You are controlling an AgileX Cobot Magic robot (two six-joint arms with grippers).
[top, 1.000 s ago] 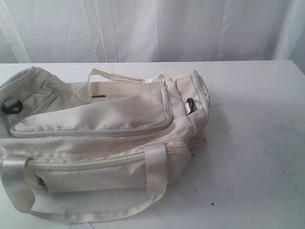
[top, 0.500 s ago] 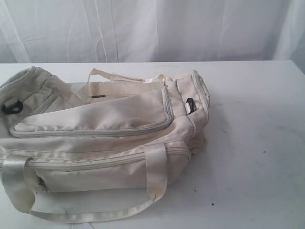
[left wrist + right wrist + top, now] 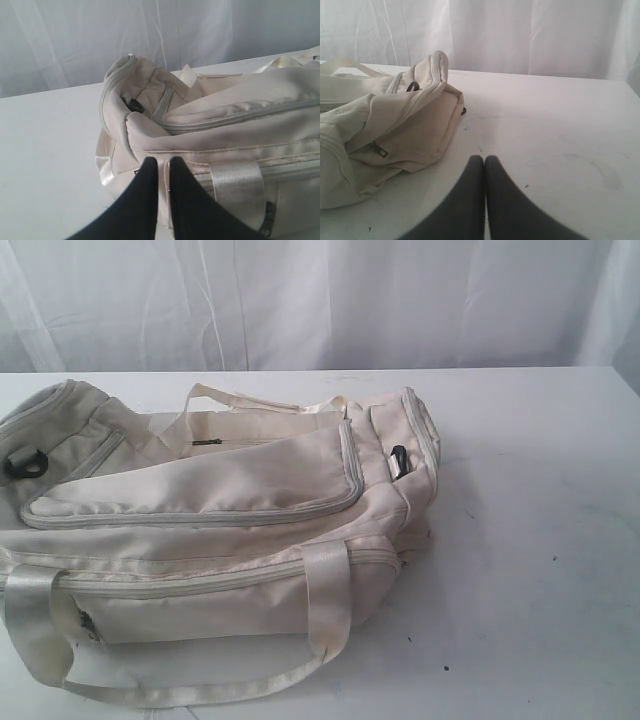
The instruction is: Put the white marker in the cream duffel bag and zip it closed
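Facing cream duffel bag (image 3: 225,145) ahead of left claw (image 3: 163,167), barely ajar, empty; right claw (image 3: 484,162) shut, empty. Fabric judged limp; hold by zipper (image 3: 235,119).

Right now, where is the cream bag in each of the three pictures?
Exterior view: the cream duffel bag fills the left and middle.
Left wrist view: one end of it, just beyond the left tool.
Right wrist view: its other end, off to one side of the right tool.
Shared landmark: the white table.
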